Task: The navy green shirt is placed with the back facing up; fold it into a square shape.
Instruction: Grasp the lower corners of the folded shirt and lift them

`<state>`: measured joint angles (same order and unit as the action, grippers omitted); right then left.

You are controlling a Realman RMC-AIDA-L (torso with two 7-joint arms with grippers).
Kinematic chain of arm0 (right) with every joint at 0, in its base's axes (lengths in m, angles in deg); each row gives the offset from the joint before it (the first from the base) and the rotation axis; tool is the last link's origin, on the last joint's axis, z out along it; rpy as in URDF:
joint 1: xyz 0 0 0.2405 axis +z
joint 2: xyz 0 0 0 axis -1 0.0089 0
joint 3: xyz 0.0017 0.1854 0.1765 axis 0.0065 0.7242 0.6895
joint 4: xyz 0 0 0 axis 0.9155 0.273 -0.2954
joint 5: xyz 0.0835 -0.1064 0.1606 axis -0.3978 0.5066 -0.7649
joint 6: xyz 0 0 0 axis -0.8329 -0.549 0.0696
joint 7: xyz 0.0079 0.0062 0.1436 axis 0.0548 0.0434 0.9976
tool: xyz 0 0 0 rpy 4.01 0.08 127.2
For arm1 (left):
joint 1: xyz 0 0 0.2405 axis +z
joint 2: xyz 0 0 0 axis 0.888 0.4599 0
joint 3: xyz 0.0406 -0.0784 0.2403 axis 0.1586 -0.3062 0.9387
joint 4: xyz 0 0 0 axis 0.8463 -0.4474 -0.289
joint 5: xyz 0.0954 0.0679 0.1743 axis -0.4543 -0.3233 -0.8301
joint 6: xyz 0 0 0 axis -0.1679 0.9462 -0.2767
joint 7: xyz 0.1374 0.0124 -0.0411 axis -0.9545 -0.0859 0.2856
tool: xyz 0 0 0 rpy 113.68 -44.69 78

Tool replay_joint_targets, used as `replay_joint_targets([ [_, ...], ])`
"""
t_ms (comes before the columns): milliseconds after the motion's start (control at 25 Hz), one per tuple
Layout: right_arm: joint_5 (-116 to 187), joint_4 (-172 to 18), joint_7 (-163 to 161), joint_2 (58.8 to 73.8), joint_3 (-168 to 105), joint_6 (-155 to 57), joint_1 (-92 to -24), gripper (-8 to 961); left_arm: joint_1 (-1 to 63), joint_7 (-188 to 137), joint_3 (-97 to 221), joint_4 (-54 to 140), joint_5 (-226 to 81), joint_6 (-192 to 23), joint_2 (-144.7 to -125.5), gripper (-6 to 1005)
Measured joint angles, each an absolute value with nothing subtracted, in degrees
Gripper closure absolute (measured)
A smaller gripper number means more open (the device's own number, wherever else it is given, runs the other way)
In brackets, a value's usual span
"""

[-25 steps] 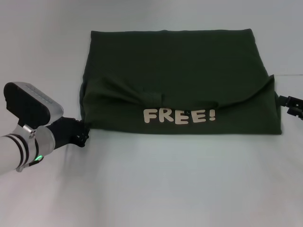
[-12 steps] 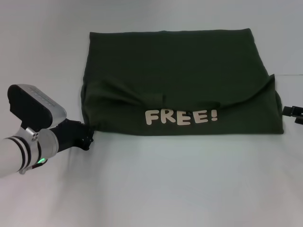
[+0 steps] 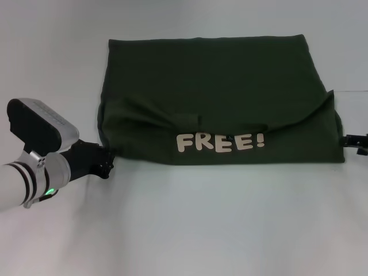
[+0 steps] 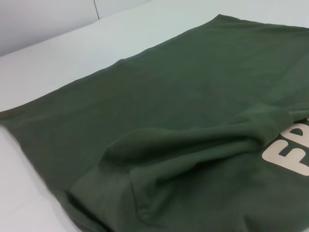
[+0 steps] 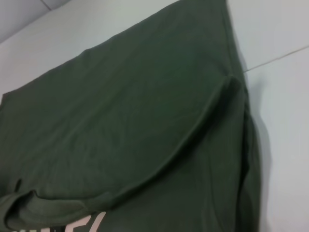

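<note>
A: Where's the shirt rn?

B: Flat on the white counter, already doubled over. A near flap is turned up so the cream "FREE!" lettering shows along the shirt's near edge, plain fabric beyond it. Long axis runs left-right across the counter; the fold sits on the near side, the far edge is straight and roughly parallel to it. Lettering reads upright from the robot's side.

A: End effectors?

B: Left end effector is right at the shirt's near-left corner, touching it. Can't tell if its fingers are spread or pinched, they're dark against dark cloth. Right end effector is just off the shirt's right edge, near the near-right corner, mostly out of frame. Same, can't tell its state.

A: So what's the step?

B: My guess: getting hold of both near corners for the next fold. The top layer is uneven, w/ a curved ridge sagging across the middle, plus a small bump above the lettering.

A: Tips?

B: Grab all layers at each corner, not just the top one. Lift both sides together, keep cloth taut btwn them so the ridge flattens, then lay edges even w/ the far edge. The shape's still wider than deep, so it prob needs a sideways fold to get to a square.
</note>
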<state>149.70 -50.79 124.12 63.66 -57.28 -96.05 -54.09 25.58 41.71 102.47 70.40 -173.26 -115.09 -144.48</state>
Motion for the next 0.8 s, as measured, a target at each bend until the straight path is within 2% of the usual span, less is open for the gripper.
replay_joint_targets([
  [360, 149.8, -50.9, 123.8, 66.11, -61.3, -91.3, -52.5, 273, 25.5, 42.2, 102.6, 70.5, -173.4, -115.1, -144.45, 961],
  [800, 149.7, -50.3, 123.8, 66.71, -62.3, -90.1, -52.7, 274, 25.4, 42.8, 102.7, 70.5, -173.5, -115.1, -144.37, 961],
])
